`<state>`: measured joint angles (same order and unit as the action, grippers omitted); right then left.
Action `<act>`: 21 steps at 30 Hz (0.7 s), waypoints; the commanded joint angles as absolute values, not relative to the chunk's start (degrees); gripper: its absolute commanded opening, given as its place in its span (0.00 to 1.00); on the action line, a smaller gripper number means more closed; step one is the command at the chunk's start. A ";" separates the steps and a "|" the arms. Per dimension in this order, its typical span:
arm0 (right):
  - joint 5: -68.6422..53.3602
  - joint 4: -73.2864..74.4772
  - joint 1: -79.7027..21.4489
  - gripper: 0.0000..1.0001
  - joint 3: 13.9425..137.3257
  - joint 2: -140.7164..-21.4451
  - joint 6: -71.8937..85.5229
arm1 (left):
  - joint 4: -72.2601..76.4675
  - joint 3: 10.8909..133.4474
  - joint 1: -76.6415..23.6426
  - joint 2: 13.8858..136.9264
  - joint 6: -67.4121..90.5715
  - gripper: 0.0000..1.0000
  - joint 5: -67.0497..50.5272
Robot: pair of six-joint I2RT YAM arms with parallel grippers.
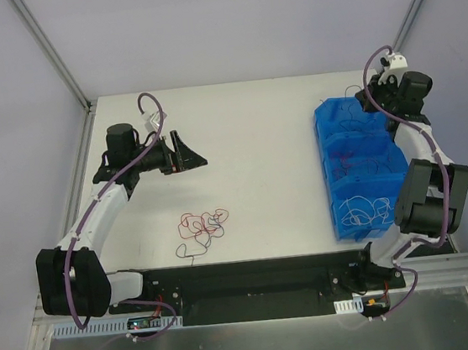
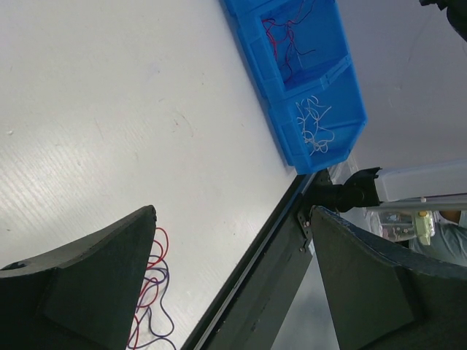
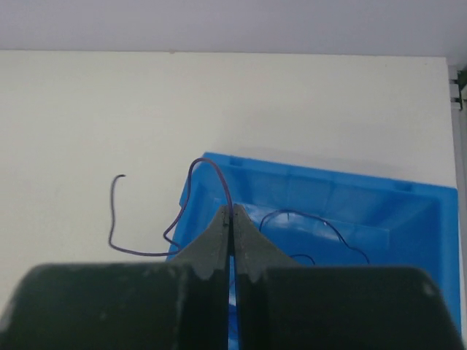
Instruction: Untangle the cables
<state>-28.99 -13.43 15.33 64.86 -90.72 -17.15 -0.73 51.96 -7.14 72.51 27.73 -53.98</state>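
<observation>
Grey walls close in a white table [image 1: 253,122]. Near its front edge, well apart from both arms, lies a loose clump of cables [image 1: 204,224], red and dark purple. Seen from above, it sits at about 6 o'clock from the left pincer [image 1: 188,155]. The clump's long axis runs roughly 3 to 9 o'clock, and one dark strand [image 1: 193,249] trails off it toward 7 o'clock. The left pincer hangs above the table with its fingers spread wide and nothing between them. In its wrist view the clump shows at the lower left, partly hidden by one finger [image 2: 87,284].

Along the table's 3 o'clock side a row of blue bins [image 1: 333,172] runs from 12 to 6 o'clock. White wires [image 1: 365,209] lie in the nearest bin and red wires [image 1: 353,161] in the middle one.

The right pincer [image 3: 231,210] is over the far bin, its fingers pressed together on a purple strand [image 3: 206,159]. From the tips this strand rises toward 12 o'clock, arches over to 9 o'clock and crosses the bin's edge. It then sags out over the table, with its free end curling up at 10 o'clock. I cannot tell whether it touches the table. Another dark wire [image 3: 321,222] lies inside the bin at 3 to 4 o'clock from the tips.
</observation>
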 commanded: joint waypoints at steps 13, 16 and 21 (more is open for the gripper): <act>-27.18 -10.21 15.12 0.00 74.89 -98.44 -16.51 | 0.26 52.47 -6.59 72.25 26.10 0.85 -55.90; -21.03 -4.68 15.12 0.00 74.18 -96.16 -20.73 | 0.26 52.47 -6.59 72.60 26.28 0.85 -56.08; -9.68 3.94 15.03 0.00 73.39 -92.90 -27.06 | 0.35 52.65 -6.59 72.95 26.37 0.85 -56.60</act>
